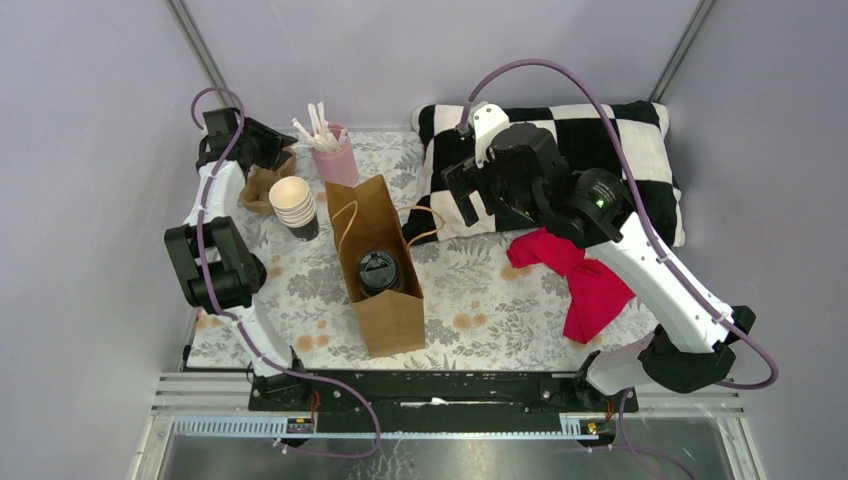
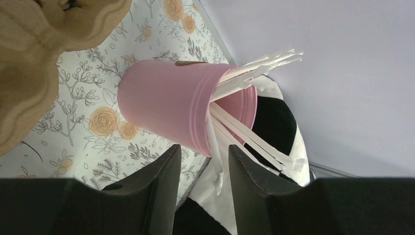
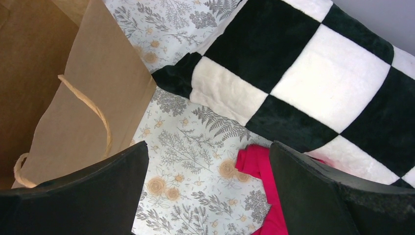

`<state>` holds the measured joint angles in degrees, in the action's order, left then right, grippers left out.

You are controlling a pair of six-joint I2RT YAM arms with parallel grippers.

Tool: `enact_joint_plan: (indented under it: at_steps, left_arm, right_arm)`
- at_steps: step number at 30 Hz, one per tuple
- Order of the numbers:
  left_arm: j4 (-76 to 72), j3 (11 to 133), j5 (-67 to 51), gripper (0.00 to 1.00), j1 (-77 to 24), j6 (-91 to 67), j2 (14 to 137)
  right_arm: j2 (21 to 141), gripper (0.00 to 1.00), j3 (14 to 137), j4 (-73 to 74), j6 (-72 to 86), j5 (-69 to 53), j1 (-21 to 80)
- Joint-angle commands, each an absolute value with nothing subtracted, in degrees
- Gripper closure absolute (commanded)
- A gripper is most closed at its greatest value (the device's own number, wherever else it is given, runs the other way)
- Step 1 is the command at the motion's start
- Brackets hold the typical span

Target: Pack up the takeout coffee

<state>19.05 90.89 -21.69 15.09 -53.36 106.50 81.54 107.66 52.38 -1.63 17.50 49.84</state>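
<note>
The coffee (image 1: 378, 270) stands upright inside the paper bag (image 1: 390, 325) at centre frame, seemingly packed; the left gripper (image 2: 204, 152), upper left, hangs part-open at the straws (image 2: 254, 61) of the pink cup (image 2: 166, 103), likely to add one; the right gripper (image 3: 208, 156) gapes empty.

black lidded paper cup (image 1: 379, 271) in brown paper bag (image 1: 390, 320) | lidless cup stack (image 1: 293, 205) left of bag | pink plastic tumbler (image 1: 340, 160) behind it | red cloth (image 1: 590, 290) off right

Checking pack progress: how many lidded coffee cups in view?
1. The lidded black cup sits inside the open brown paper bag, mid-table. The cup stack left of the bag is lidless. Others could be hidden behind the bag walls.
</note>
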Motion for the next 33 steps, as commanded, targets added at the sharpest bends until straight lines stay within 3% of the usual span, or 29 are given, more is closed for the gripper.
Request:
enact_joint_plan:
  at_steps: [1,6,18,33]
  left_arm:
    - [13.38,89.61,-24.74,0.57,15.17,-56.1,106.83]
    - [13.53,89.72,-24.92,0.63,15.12,-55.32,106.81]
    - [14.01,94.34,-26.32,0.96,15.12,-56.14,107.91]
    - [22.44,101.72,-21.6,0.98,14.48,-50.39,105.33]
  right_arm:
    - [82.3,0.0,109.06,50.67,-2.93,18.14,48.92]
    - [82.53,0.0,109.07,50.22,-3.28,17.44,48.35]
    - [82.18,0.0,108.65,49.99,-3.62,17.14,47.9]
    - [82.18,0.0,108.16,49.48,-3.86,15.89,47.9]
